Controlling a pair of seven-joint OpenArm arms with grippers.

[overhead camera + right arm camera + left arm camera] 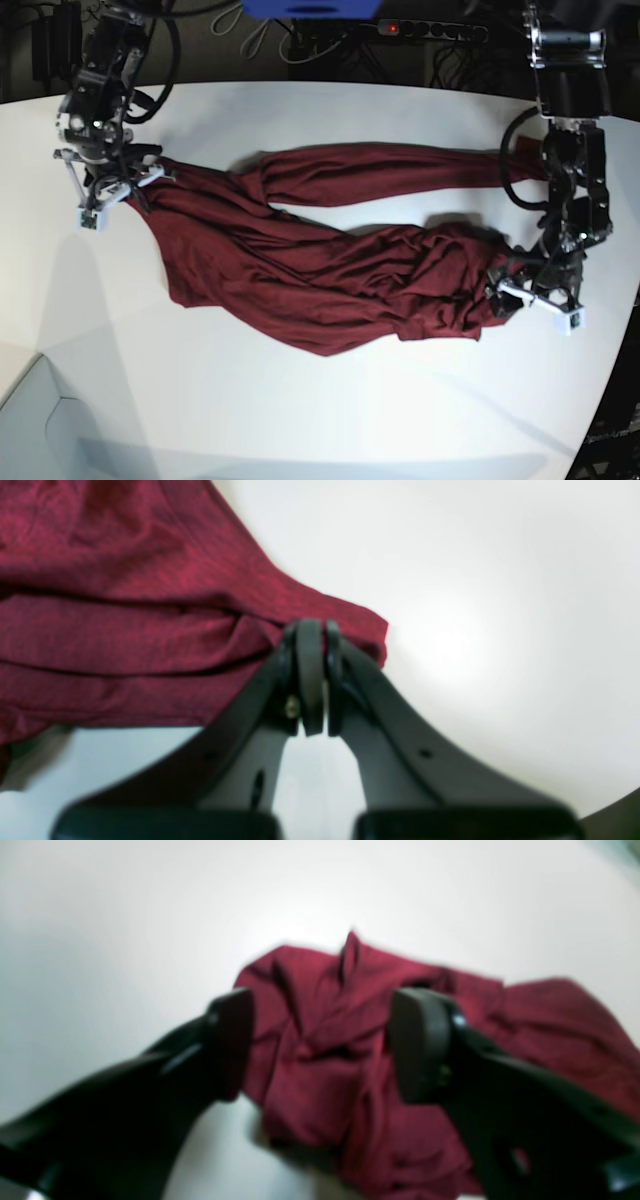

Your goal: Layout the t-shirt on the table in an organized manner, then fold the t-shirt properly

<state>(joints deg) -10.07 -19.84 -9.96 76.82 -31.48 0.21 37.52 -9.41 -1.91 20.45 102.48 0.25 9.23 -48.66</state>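
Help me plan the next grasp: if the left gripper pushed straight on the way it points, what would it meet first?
Most likely the t-shirt: its bunched maroon folds fill the gap ahead of the open left gripper, with the table underneath. The blurred view hides how close the cloth is.

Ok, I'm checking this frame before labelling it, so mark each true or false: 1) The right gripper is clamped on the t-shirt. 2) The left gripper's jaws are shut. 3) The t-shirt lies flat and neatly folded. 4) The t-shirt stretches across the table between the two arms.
1) True: the right gripper is shut on an edge of the t-shirt.
2) False: the left gripper is open, its fingers spread above bunched cloth.
3) False: it is wrinkled, twisted and unfolded.
4) True: it spans the table from one arm to the other.
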